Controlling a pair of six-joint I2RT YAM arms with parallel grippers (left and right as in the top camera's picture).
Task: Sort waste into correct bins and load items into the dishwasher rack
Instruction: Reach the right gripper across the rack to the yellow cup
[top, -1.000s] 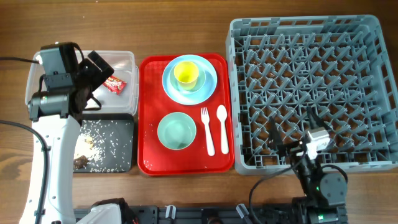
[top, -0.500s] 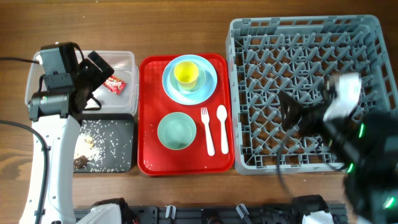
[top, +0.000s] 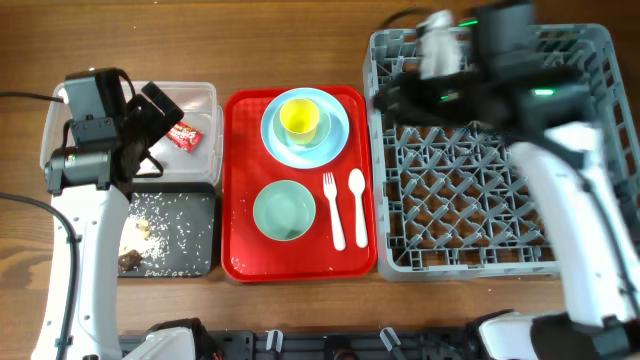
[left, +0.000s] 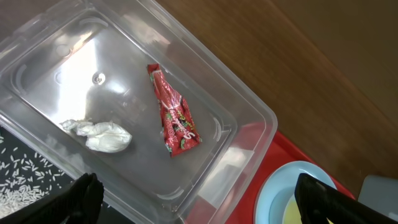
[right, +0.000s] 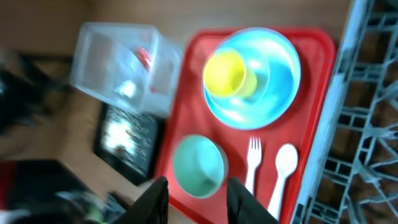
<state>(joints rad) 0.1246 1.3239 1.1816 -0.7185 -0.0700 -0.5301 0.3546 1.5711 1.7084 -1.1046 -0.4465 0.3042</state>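
Note:
My left gripper (left: 202, 208) hangs open over the clear tub (left: 249, 112), which holds the red snack wrapper (left: 175, 115) and the white tissue (left: 99, 135). The black tray (top: 195, 255) carries rice scraps (top: 150, 215). On the red serving tray (top: 240, 255) a yellow cup (top: 299, 119) stands on pale blue dishes (top: 335, 135), with a green bowl (top: 284, 211), fork (top: 332, 210) and spoon (top: 358, 205) nearer the front. My right gripper (right: 198, 202) is blurred and high above the grey rack's far left part; its fingers stand apart with nothing between them. The grey rack (top: 480, 200) is on the right.
The right arm (top: 490, 60) reaches across the rack's far left corner. The left arm (top: 90, 160) stands over the tub's left side. Bare wooden table (top: 250, 40) shows at the back.
The right arm swung from the rack's front edge up and across to its far left corner, and its jaws narrowed. The left arm has not moved.

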